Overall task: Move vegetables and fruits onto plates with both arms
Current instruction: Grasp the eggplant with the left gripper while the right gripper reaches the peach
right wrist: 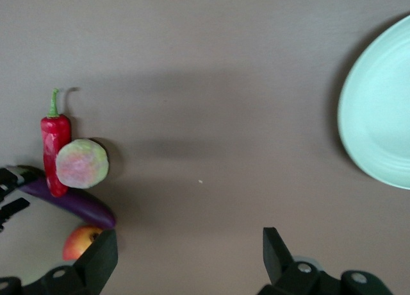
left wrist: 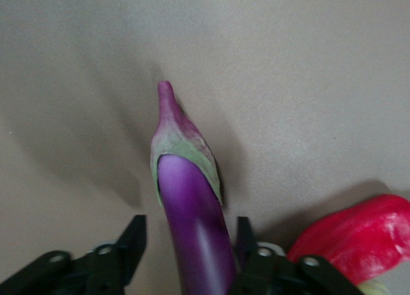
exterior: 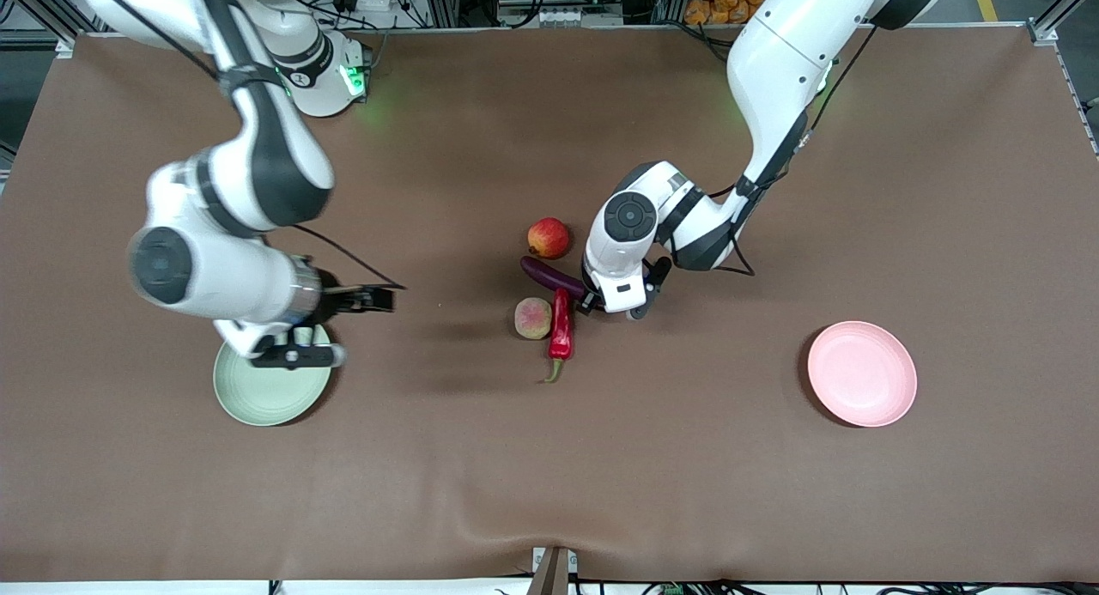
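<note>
Left gripper [left wrist: 186, 256] down at the long glossy purple eggplant [exterior: 552, 276].
Its black fingers [left wrist: 131, 244] stood around the eggplant on the brown table [exterior: 549, 458], one touching, grip uncertain. The right gripper [right wrist: 186, 253] hung released beside the pale green round plate [exterior: 266, 397], waiting.

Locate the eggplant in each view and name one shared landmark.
Front view: eggplant mid-table, under the left gripper.
Left wrist view: fills the centre, between the fingers.
Right wrist view: by the picture's edge.
Shared landmark: the chili, touching it.
</note>
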`<state>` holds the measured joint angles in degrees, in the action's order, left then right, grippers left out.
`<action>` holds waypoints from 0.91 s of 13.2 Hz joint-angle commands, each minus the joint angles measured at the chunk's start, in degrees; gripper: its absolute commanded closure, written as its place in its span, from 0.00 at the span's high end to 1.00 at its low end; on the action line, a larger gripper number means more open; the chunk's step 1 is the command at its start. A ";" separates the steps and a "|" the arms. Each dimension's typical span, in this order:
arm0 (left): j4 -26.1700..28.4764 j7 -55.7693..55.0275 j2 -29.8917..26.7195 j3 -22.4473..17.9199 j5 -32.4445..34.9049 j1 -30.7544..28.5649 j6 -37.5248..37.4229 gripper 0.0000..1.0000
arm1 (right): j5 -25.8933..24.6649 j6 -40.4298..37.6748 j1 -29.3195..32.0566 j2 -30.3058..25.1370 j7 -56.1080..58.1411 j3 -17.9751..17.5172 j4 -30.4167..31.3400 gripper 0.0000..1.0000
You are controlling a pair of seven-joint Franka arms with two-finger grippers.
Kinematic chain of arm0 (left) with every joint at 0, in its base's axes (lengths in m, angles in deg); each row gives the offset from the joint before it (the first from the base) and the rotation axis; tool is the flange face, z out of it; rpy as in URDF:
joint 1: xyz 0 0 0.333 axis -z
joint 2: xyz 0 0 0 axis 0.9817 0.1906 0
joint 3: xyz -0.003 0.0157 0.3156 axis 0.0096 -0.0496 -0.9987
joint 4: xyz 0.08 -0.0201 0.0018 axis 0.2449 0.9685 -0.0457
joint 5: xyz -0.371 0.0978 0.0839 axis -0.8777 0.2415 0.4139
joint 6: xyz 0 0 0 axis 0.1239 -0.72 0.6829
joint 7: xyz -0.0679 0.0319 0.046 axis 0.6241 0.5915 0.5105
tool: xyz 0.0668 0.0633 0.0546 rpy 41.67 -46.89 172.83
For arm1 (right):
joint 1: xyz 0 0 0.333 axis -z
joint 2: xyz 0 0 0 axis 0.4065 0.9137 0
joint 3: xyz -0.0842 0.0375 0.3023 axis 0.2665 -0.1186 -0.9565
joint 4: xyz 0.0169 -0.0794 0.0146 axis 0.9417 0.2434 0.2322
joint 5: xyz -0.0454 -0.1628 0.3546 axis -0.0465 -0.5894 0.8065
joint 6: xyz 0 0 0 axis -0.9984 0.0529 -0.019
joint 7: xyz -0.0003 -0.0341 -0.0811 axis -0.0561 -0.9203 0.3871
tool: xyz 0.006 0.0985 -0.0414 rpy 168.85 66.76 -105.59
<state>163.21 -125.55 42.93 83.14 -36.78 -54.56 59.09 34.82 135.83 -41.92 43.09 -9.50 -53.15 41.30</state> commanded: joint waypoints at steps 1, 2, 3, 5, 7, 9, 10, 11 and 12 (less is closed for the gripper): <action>-1.18 -1.65 0.92 -0.53 1.43 0.60 0.68 0.38 | 1.68 1.59 -2.96 1.37 -3.20 0.65 -0.22 1.00; -1.18 -1.56 0.92 -0.62 2.38 0.60 0.94 0.14 | 1.68 3.60 -4.80 2.24 -4.60 0.56 -0.05 1.00; -1.18 -1.65 0.92 -0.54 4.22 0.51 1.03 0.00 | 1.68 6.32 -6.39 2.60 -6.53 0.65 1.09 1.00; -1.10 -1.04 0.49 -0.54 5.82 -0.10 0.94 0.00 | 1.68 9.67 -7.80 2.60 -9.01 0.56 3.55 1.00; -1.10 -0.16 -2.22 -0.62 5.91 -1.06 -0.02 0.00 | 1.68 10.38 -9.03 2.60 -9.01 0.56 4.17 1.00; -1.53 3.33 -8.10 0.16 5.30 -4.48 -6.23 0.00 | 1.68 12.31 -10.35 3.21 -9.89 0.65 4.35 1.00; -2.58 7.10 -10.39 0.43 3.90 -5.80 -9.75 0.00 | 1.68 13.19 -11.05 3.83 -10.94 0.65 4.26 1.00; -3.98 10.45 -12.15 0.43 1.28 -6.95 -13.52 0.00 | 1.68 14.16 -12.02 4.36 -12.25 0.65 4.26 1.00; -6.00 14.39 -13.39 0.52 -1.18 -8.87 -17.13 0.00 | 1.68 15.38 -12.99 4.80 -13.66 0.65 4.26 1.00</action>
<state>158.27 -116.93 34.09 82.93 -34.43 -60.56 48.21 35.61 149.01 -52.65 46.99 -20.43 -53.12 45.41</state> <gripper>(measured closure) 0.687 0.000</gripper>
